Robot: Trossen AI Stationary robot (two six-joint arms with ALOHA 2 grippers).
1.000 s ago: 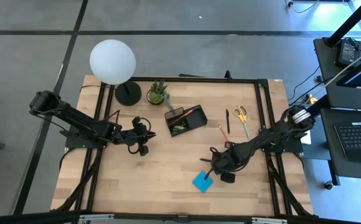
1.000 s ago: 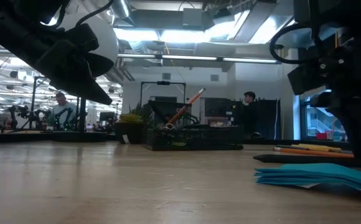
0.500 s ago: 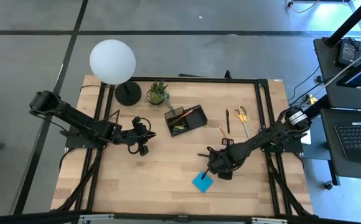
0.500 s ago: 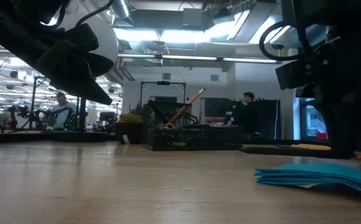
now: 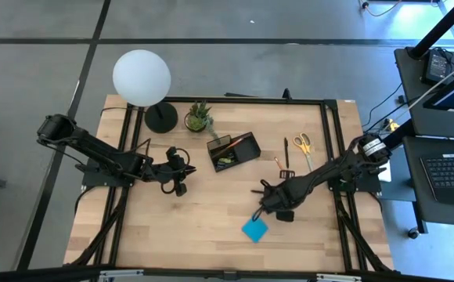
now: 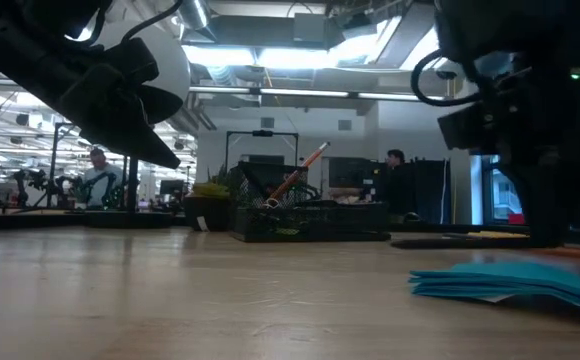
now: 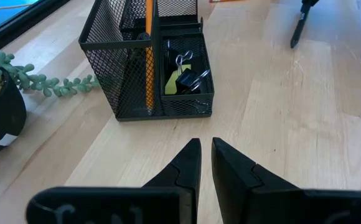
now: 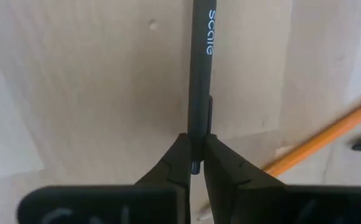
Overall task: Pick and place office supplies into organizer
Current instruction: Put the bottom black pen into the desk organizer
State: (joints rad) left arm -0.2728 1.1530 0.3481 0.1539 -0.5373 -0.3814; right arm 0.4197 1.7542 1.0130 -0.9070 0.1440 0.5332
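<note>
Since a second earlier, the right gripper [image 8: 193,163], clamped on a slim black pen [image 8: 200,74], had lifted away from the blue square sticky-note pad [image 5: 254,229] toward the black mesh organizer [image 5: 233,151]; the left gripper [image 7: 205,163], fingers together, waited beside it.

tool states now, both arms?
Left tool: shut, empty, facing the organizer.
Right tool: shut on a black pen, above the table.

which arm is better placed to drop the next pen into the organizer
The right. Its gripper is already shut on a black pen, held above the table between the blue sticky-note pad and the organizer. The left gripper is nearly closed and empty, facing the organizer.
</note>
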